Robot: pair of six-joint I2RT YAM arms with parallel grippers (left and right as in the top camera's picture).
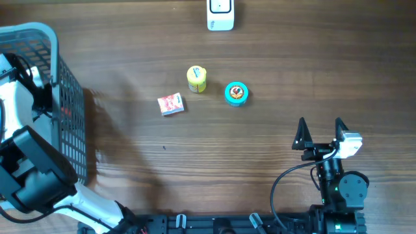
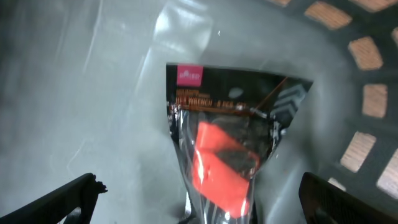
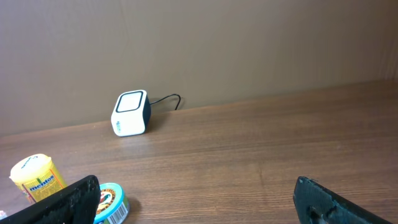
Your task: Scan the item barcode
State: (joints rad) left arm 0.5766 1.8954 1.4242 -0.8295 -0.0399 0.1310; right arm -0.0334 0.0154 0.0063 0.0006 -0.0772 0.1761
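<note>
Both jaws gape wide, holding nothing: the right gripper (image 1: 320, 135) well above the table, the left gripper (image 2: 202, 202) down inside the basket (image 1: 68, 110). Only the left wrist camera shows the basket's contents, a clear-bagged hex wrench pack (image 2: 217, 143) lying on its floor. The scanner (image 1: 220, 14) stands at the table's far edge.

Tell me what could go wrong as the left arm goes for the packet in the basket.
The packet is in glossy, loose plastic: the open jaws may pinch only film and it could slip. The basket wall stands close beside it, so a jaw might catch the mesh.
</note>
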